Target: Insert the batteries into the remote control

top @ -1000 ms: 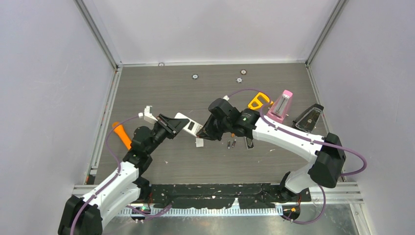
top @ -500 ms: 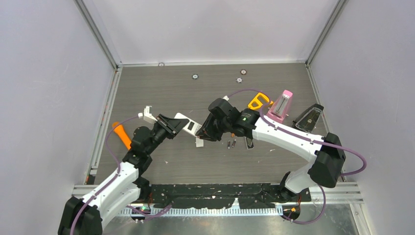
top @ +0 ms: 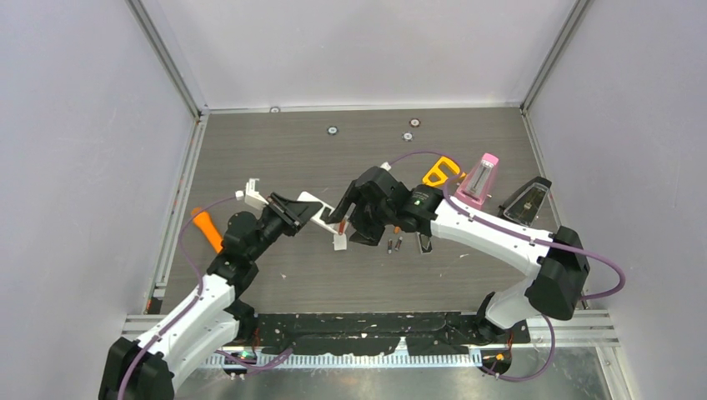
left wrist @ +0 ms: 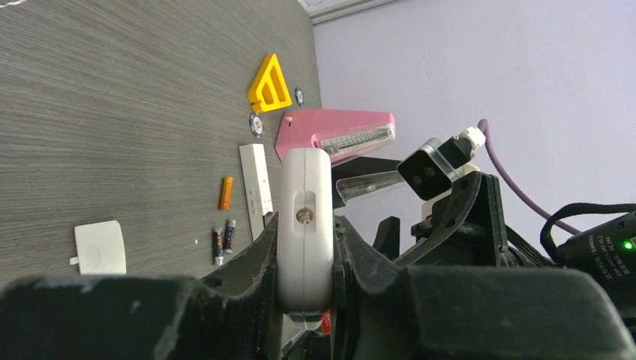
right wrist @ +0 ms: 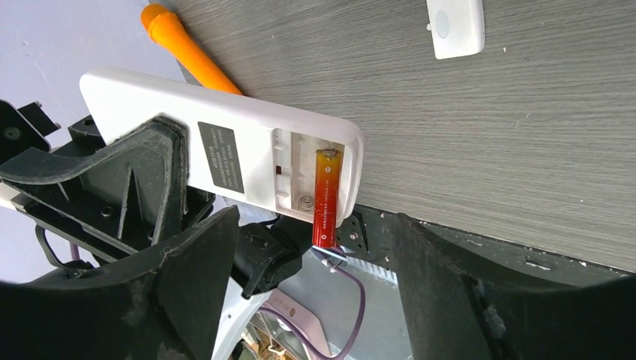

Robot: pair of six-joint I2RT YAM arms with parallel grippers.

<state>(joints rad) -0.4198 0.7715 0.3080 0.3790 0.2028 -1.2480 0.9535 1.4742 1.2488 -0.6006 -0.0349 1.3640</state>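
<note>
Two arms meet over the middle of the desk [top: 275, 158]. The left gripper [left wrist: 304, 262] is clamped on the remote [right wrist: 187, 112], holding it off the desk with its open bay turned toward the right gripper [right wrist: 322, 277] at 3 o'clock, probably for loading. That gripper's jaws stand apart, holding nothing. The white cover [right wrist: 454, 26] lies aside on the desk. One orange-red battery [right wrist: 326, 196] sits partly in the bay, overhanging the remote's edge and apparently unseated. Two dark batteries [left wrist: 223, 240] and a second orange battery [left wrist: 226, 193] lie on the desk.
</note>
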